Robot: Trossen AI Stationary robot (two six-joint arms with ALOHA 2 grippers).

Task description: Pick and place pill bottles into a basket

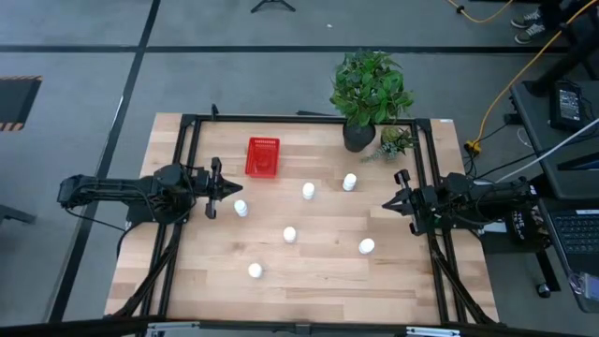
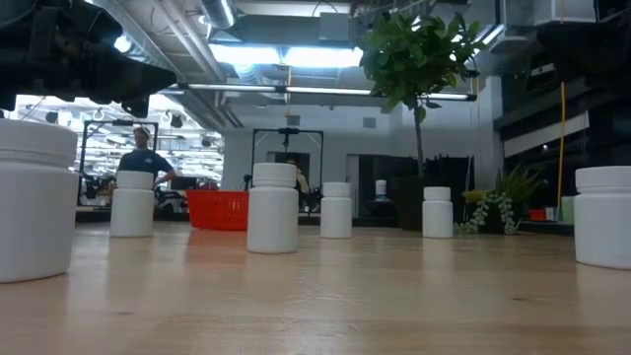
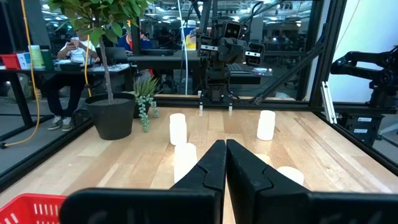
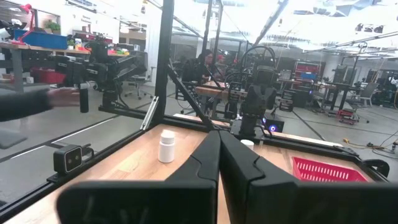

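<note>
Across the worktop [image 1: 206, 281] stood six pill bottles [image 1: 290, 234], all outside the one red basket [image 1: 263, 156]. My left pincer [image 1: 214, 189], pressed closed and empty, hovered just beside the basket; my right pincer [image 1: 401, 192], likewise closed, waited far across from it.

No readable text anywhere — bottles, basket, table all unmarked.
</note>
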